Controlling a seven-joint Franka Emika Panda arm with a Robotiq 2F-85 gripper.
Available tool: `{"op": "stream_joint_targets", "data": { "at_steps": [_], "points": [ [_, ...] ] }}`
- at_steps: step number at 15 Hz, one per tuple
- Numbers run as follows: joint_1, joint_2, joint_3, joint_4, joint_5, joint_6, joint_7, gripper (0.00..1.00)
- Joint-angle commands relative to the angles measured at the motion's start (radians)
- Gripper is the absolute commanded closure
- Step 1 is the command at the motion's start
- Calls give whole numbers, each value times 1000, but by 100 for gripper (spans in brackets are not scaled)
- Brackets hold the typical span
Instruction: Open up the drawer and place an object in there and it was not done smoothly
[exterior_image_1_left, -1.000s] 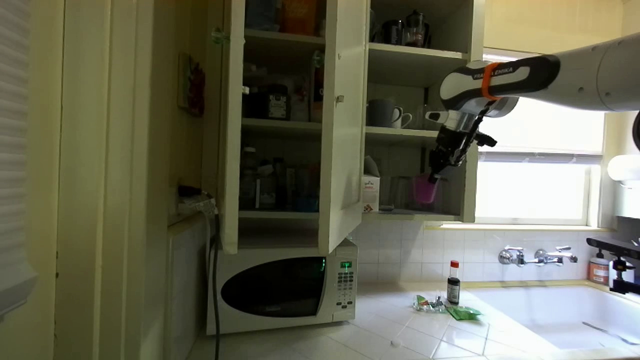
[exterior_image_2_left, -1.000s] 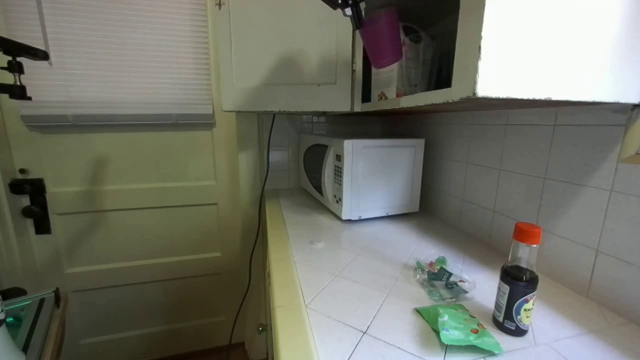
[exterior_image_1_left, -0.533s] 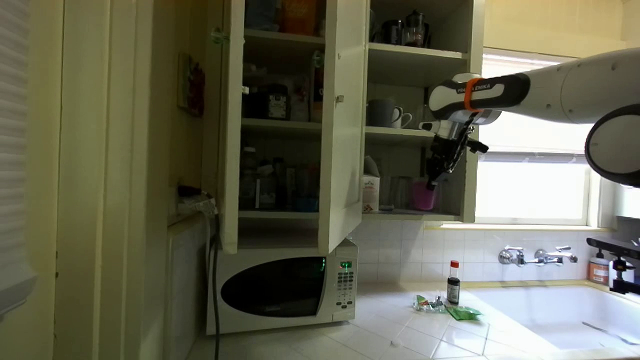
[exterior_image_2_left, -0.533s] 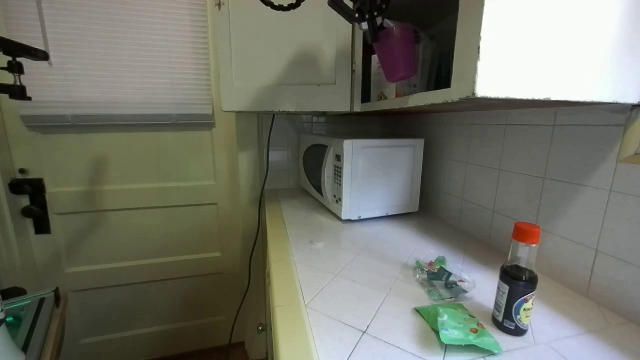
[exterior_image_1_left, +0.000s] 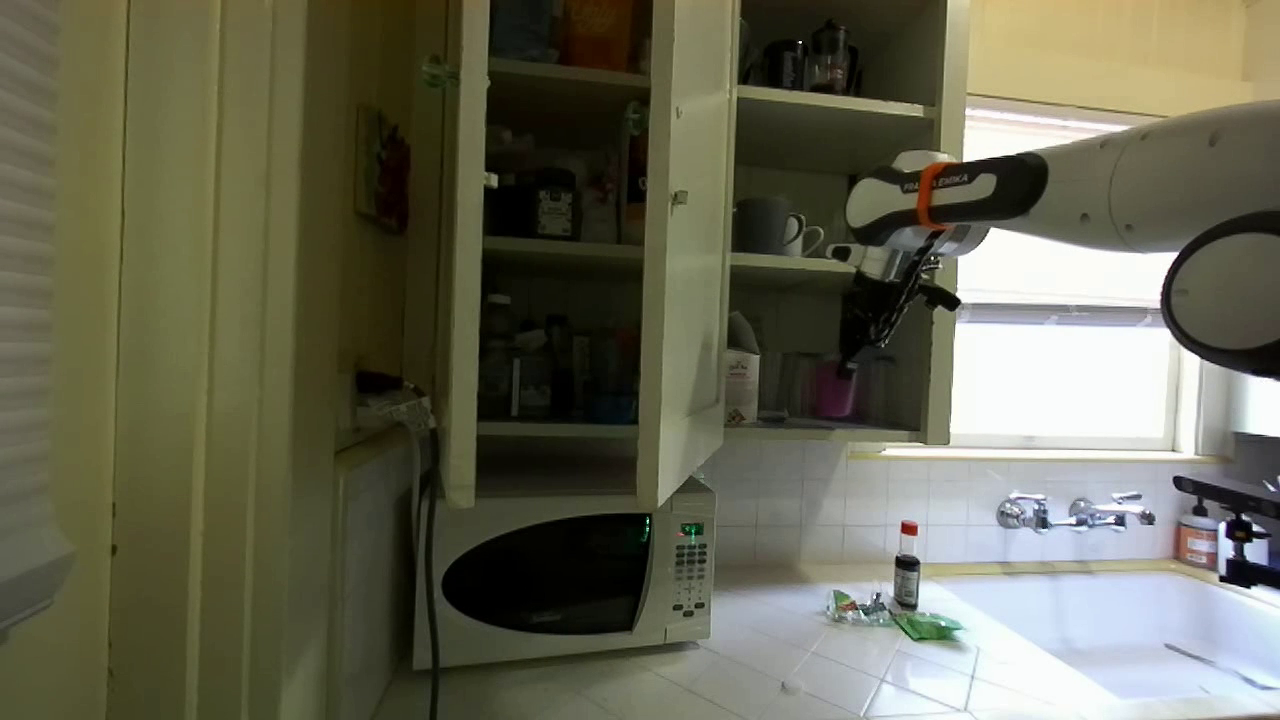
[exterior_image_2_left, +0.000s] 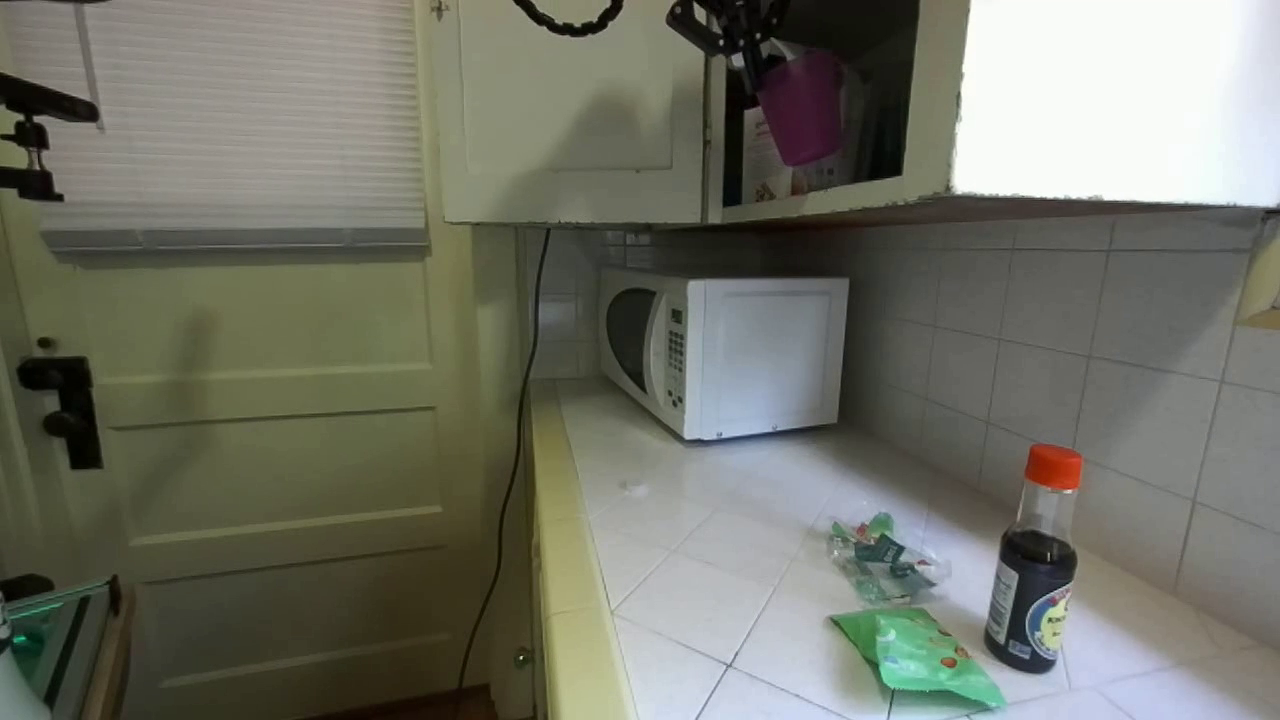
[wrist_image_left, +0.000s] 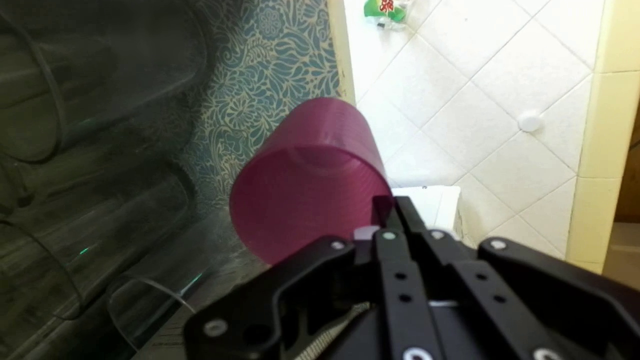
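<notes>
The pink-magenta cup (exterior_image_1_left: 834, 392) is at the lowest shelf opening of the cream-white cabinet (exterior_image_1_left: 943, 370). It also shows, tilted, in an exterior view (exterior_image_2_left: 805, 105) in front of the cabinet opening (exterior_image_2_left: 935, 100). My gripper (exterior_image_1_left: 848, 368) is above the cup, fingers pointing down. In the wrist view the gripper (wrist_image_left: 392, 205) is shut on the cup's rim, one finger inside the cup (wrist_image_left: 310, 200) and one outside. The cup's mouth faces the wrist camera. I cannot tell whether its base touches the shelf. The cabinet door (exterior_image_1_left: 690, 300) stands open.
Clear glasses (wrist_image_left: 150, 295) stand close beside the cup, over patterned shelf liner (wrist_image_left: 270, 55). A carton (exterior_image_1_left: 741, 385) and mugs (exterior_image_1_left: 765, 225) are in the cabinet. Below are the microwave (exterior_image_1_left: 560, 580), red-capped bottle (exterior_image_1_left: 907, 575) and green packet (exterior_image_2_left: 915, 655) on the counter.
My gripper has carried the cup downward and farther toward the cabinet's lower shelf, left in one exterior view and right in the other. The gripper stays shut on it; the door has not moved.
</notes>
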Motion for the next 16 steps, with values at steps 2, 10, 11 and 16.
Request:
{"op": "stream_joint_targets", "data": {
  "at_steps": [2, 10, 11, 16],
  "points": [
    [3, 40, 5, 11, 28, 57, 85, 99],
    [-2, 100, 5, 54, 26, 82, 180, 71],
    [-2, 104, 5, 61, 26, 81, 188, 70],
    [0, 118, 5, 82, 17, 84, 202, 33]
  ]
}}
